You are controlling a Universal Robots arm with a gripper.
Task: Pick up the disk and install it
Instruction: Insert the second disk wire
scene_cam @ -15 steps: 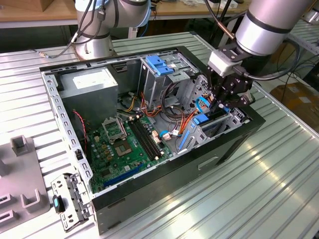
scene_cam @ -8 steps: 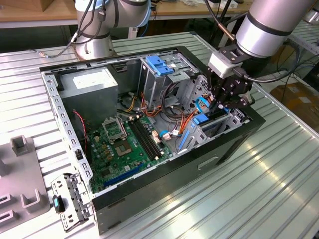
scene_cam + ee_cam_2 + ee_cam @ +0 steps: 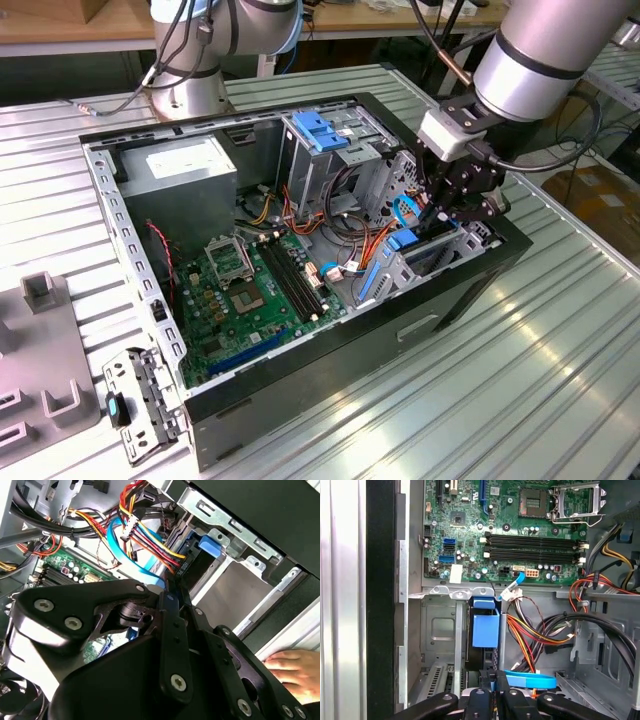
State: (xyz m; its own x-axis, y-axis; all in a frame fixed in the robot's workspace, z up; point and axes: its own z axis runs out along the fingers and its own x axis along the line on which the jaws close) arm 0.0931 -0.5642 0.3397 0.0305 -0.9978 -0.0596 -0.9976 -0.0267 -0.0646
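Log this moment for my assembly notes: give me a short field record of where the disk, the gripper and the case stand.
disk: dark drive with blue rails, standing on edge in the metal bay at the case's front corner
gripper: down inside the case, right at the disk's end
jaws: drawn close together at the disk's edge; actual grip cannot be told
case: open computer case lying on its side
motherboard: green board, bare socket
other: a person's hand resting outside the case
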